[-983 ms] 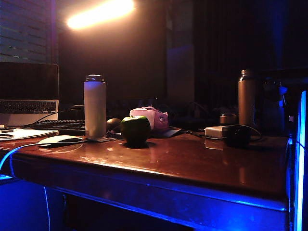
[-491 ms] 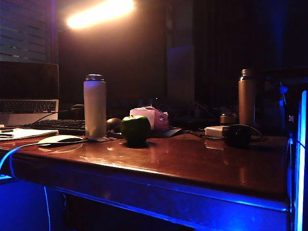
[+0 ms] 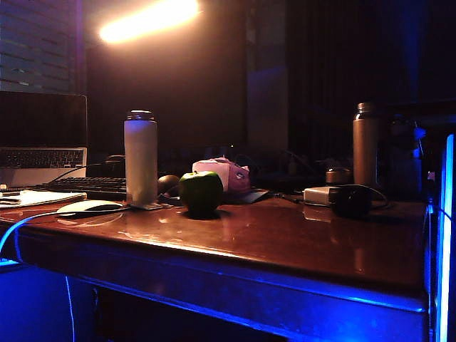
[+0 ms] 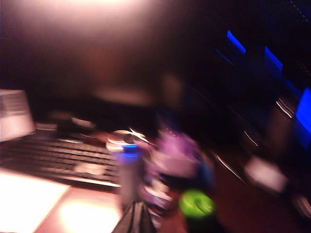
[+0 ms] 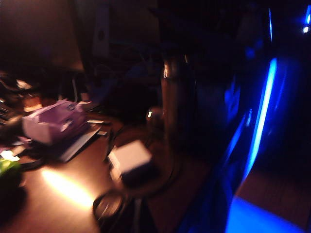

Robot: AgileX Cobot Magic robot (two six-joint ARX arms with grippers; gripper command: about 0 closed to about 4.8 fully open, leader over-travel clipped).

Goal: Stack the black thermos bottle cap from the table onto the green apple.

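1. Nothing of the task shows as done. The black thermos bottle cap (image 3: 350, 201) sits on the tabletop (image 3: 285, 249) at the right, and the top of the green apple (image 3: 201, 192) is bare.
2. The apple stands left of centre, well apart from the cap. A white bottle (image 3: 140, 157) is just to its left and a pink bundle (image 3: 222, 174) lies behind it.
3. The cap is just right of a white adapter (image 3: 319, 194), with a thin cable looping close by. A silver bottle (image 3: 365, 146) stands farther back.
4. Neither arm shows in the exterior view, so I judge that reaching, gripping, carrying and placing are all left to do.
5. The left end effector (image 4: 136, 221) shows only as a dark blurred wedge in its wrist view, but it is closed.
6. The right end effector is closed. Its wrist view is too dark to show it, and nothing is seen held.
7. The near half of the tabletop is bare from the apple across to the cap, which gives an open lane for the carry.
8. The cap lies near the right edge, beside a blue-lit upright strip (image 3: 447, 235). A low approach there is tight, and the cable could snag.
9. The far side is crowded, so coming in from above or from the near side looks safest.
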